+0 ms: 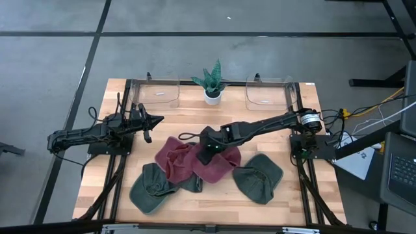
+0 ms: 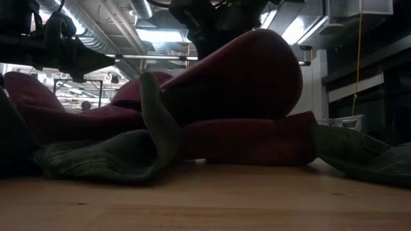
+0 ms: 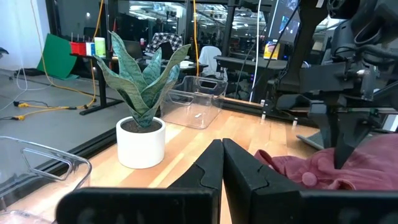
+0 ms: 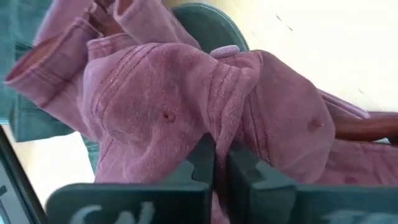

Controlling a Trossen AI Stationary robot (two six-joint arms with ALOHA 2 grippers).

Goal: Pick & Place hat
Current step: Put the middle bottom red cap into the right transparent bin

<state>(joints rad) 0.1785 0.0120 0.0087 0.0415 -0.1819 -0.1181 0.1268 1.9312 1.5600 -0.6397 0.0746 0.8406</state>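
**Right pincer closed on a maroon hat in the pile**

Nearest the low camera lies bare wooden table, and just behind it a green hat's brim curls upward against the maroon hats stacked behind it.

Seen from above, the hats form a heap at the table's centre. Two maroon hats overlap in the middle; one green hat lies at about seven o'clock from them and another green hat at about four o'clock, both touching the maroon cloth.

The right pincer sits on top of the maroon heap, its arm reaching in from three o'clock. In its wrist view the two dark fingers stand almost together with a fold of the maroon hat pinched between them.

The left pincer waits at nine o'clock, well apart from the pile, its fingers pressed together on nothing.

At twelve o'clock a small potted snake plant in a white pot stands between two clear plastic bins, one to either side.
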